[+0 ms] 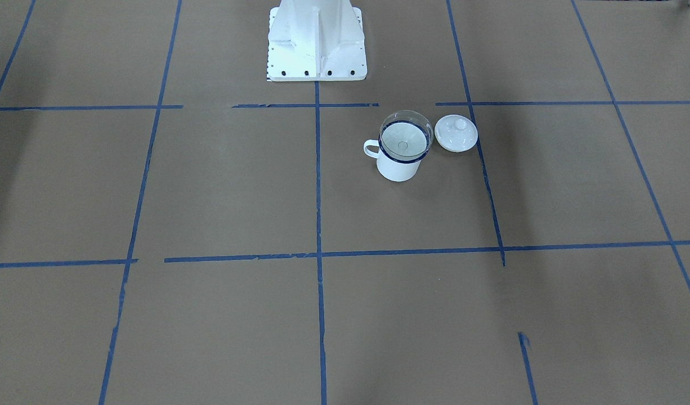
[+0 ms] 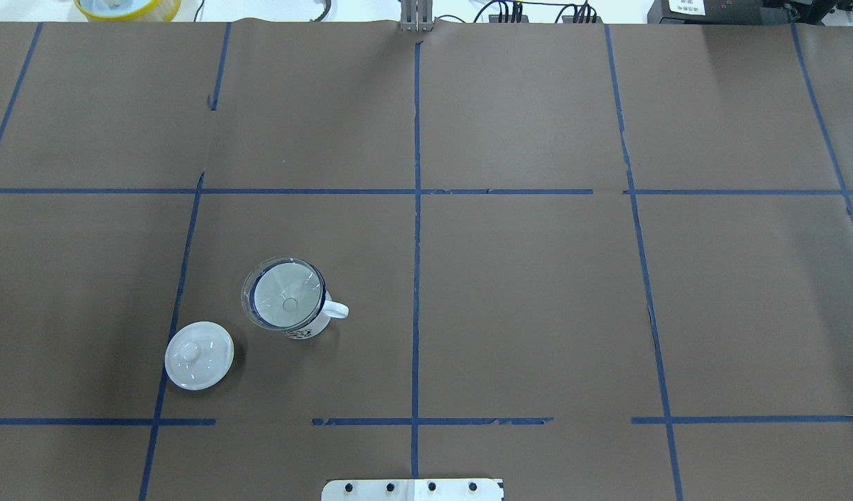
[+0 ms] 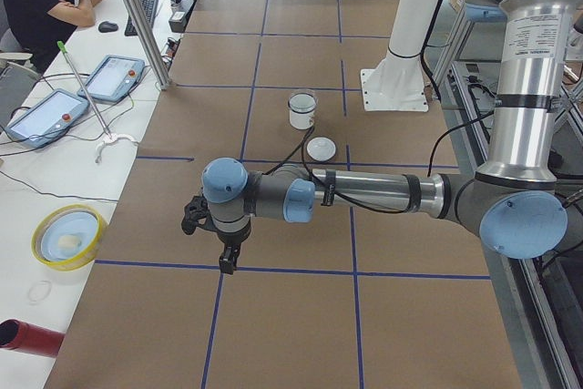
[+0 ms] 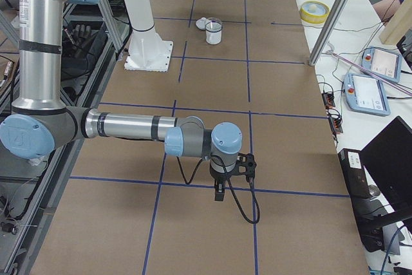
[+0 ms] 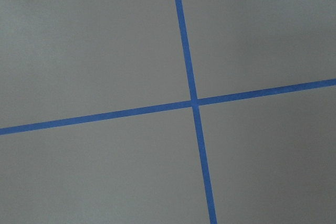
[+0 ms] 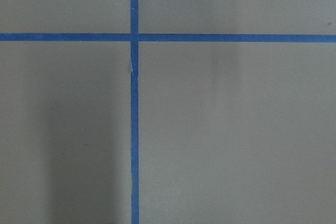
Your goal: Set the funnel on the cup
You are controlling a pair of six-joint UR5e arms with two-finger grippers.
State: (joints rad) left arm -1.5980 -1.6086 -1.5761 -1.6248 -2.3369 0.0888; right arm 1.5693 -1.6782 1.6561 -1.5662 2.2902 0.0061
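The funnel [image 1: 406,134] sits upright in the mouth of the cup [image 1: 399,167], with its cone resting on the blue rim. The cup stands on the counter [image 1: 221,197], and a lid [image 1: 456,133] lies just beside it. The left end effector [image 3: 228,264] and right end effector [image 4: 219,195] hang well apart from the cup. Their opening and any load cannot be determined.

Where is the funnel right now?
In the overhead view the funnel sits in the mouth of the cup, left of the centre tape line, with the white lid lying apart, down-left of it.
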